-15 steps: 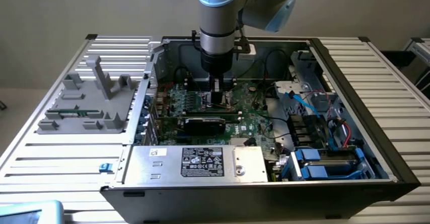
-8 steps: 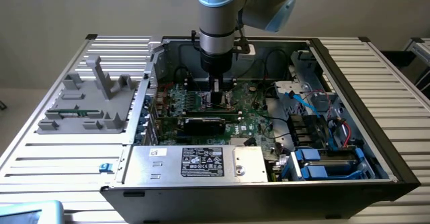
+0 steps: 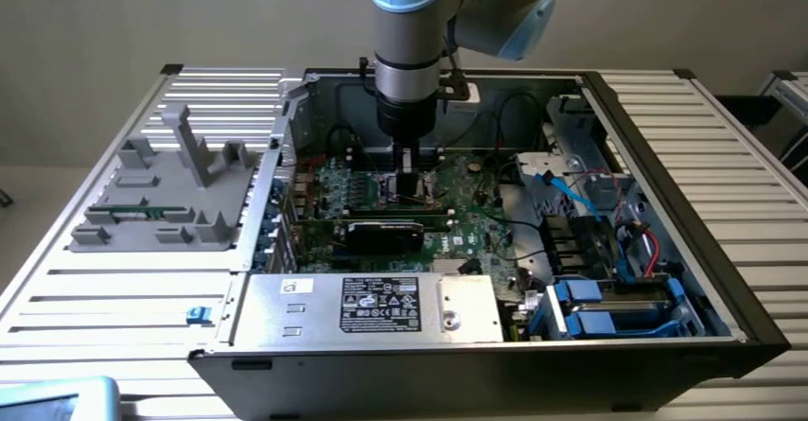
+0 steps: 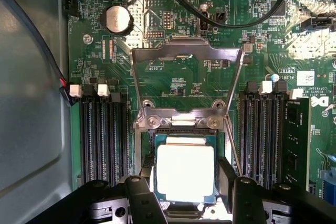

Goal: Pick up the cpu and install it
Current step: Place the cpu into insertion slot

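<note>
The cpu (image 4: 185,172), a flat square chip with a bright silver top, sits between my gripper's (image 4: 186,179) two dark fingers (image 4: 148,174), which press against its two opposite edges. It is right over the dark socket (image 4: 157,139) on the green motherboard (image 4: 178,85), level with it; I cannot tell whether it rests in the socket or hangs just above. The socket's metal load frame (image 4: 186,56) stands swung open beyond it. In the exterior view my gripper (image 3: 410,183) reaches straight down into the open computer case (image 3: 657,166), low over the board's middle.
Black memory slots (image 4: 102,129) flank the socket on both sides, one with a stick (image 4: 296,140) in it. Black cables (image 4: 247,19) cross above the board. A graphics card (image 3: 397,230), power supply (image 3: 378,306) and blue drive bays (image 3: 606,312) fill the case. A grey fixture (image 3: 170,194) stands outside it.
</note>
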You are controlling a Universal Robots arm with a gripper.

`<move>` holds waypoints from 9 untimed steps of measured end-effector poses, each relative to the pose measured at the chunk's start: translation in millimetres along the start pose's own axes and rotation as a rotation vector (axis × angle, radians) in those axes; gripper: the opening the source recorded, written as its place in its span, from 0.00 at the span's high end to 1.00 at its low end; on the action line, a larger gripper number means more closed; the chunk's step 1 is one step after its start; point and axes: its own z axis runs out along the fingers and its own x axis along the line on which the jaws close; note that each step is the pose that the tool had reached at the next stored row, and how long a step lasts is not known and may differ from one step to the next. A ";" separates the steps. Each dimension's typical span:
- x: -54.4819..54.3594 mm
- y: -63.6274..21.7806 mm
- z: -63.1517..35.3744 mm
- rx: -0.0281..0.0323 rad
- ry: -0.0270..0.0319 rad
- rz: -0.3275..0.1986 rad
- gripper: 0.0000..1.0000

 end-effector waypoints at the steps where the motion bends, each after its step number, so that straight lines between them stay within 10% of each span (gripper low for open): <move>1: 0.2 0.0 0.0 -0.0006 0.0001 0.000 0.44; 9: 0.4 -0.3 0.2 -0.0043 0.0010 0.000 0.44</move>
